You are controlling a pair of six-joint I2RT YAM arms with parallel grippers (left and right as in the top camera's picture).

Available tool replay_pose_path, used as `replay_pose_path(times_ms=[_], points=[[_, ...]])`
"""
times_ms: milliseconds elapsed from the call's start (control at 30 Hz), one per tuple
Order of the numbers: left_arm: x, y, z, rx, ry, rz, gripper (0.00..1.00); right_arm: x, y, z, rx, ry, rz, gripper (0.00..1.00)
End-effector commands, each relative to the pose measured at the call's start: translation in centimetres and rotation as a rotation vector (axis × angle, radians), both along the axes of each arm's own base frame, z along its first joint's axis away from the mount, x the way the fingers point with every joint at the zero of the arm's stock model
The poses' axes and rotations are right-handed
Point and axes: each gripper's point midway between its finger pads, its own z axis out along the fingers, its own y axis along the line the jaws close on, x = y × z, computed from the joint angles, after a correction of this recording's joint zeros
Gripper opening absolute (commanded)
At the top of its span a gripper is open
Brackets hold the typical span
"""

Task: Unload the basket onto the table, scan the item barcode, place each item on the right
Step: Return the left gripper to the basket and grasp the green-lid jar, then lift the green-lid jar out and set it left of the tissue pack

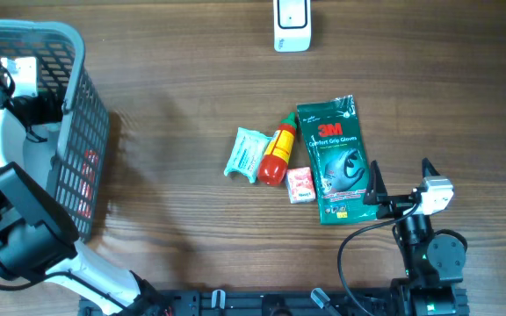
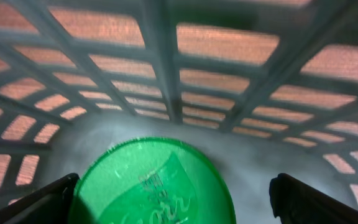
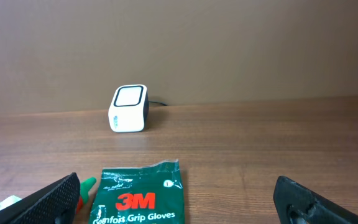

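Observation:
In the left wrist view, a round green lid (image 2: 154, 186) with pale lettering lies on the grey basket floor. My left gripper (image 2: 179, 208) hangs open over it, and the lid lies between the fingers (image 2: 42, 202), nearer the left one. No barcode shows on it. The white scanner (image 1: 292, 25) stands at the table's far edge and also shows as the scanner (image 3: 129, 109) in the right wrist view. My right gripper (image 1: 401, 180) is open and holds nothing, low at the right, just right of the green 3M gloves pack (image 1: 336, 158).
The grey mesh basket (image 1: 86, 132) fills the left side, with my left arm reaching inside. A teal packet (image 1: 246, 151), a red bottle with a green cap (image 1: 277, 154) and a small pink box (image 1: 300, 184) lie beside the gloves pack.

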Motion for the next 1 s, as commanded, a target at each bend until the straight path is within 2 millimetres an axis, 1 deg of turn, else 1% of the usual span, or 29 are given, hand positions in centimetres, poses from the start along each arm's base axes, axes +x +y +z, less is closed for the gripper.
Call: replay_pose_path(times_ms=[0, 67, 167, 233, 367, 467, 633, 667, 900, 967], points=[[0.5, 0.1, 0.3, 0.001, -0.027, -0.026, 0.9, -0.1, 0.2, 0.2, -0.008, -0.011, 0.01, 1.0], [0.5, 0.1, 0.3, 0.0, -0.028, -0.024, 0.84, -0.1, 0.2, 0.2, -0.008, -0.011, 0.01, 1.0], [0.5, 0.1, 0.3, -0.001, -0.027, -0.023, 0.79, -0.1, 0.2, 0.2, -0.008, -0.011, 0.01, 1.0], [0.5, 0.1, 0.3, -0.002, -0.026, -0.022, 0.74, -0.1, 0.2, 0.2, -0.008, -0.011, 0.01, 1.0], [0.4, 0.0, 0.3, -0.006, -0.024, -0.019, 0.71, -0.1, 0.2, 0.2, -0.008, -0.011, 0.01, 1.0], [0.6, 0.1, 1.4, -0.011, -0.052, 0.008, 0.71, -0.1, 0.2, 0.2, -0.008, -0.011, 0.01, 1.0], [0.6, 0.2, 4.8, 0.02, -0.117, 0.018, 0.7, -0.1, 0.2, 0.2, -0.008, -0.011, 0.01, 1.0], [0.4, 0.1, 6.8, 0.042, -0.151, 0.017, 0.7, -0.1, 0.2, 0.2, -0.008, -0.011, 0.01, 1.0], [-0.7, -0.6, 14.2, 0.119, -0.285, 0.025, 0.7, -0.1, 0.2, 0.2, -0.008, -0.011, 0.01, 1.0], [-1.3, -1.0, 16.9, 0.137, -0.339, 0.036, 0.7, -0.1, 0.2, 0.2, -0.008, -0.011, 0.01, 1.0]])
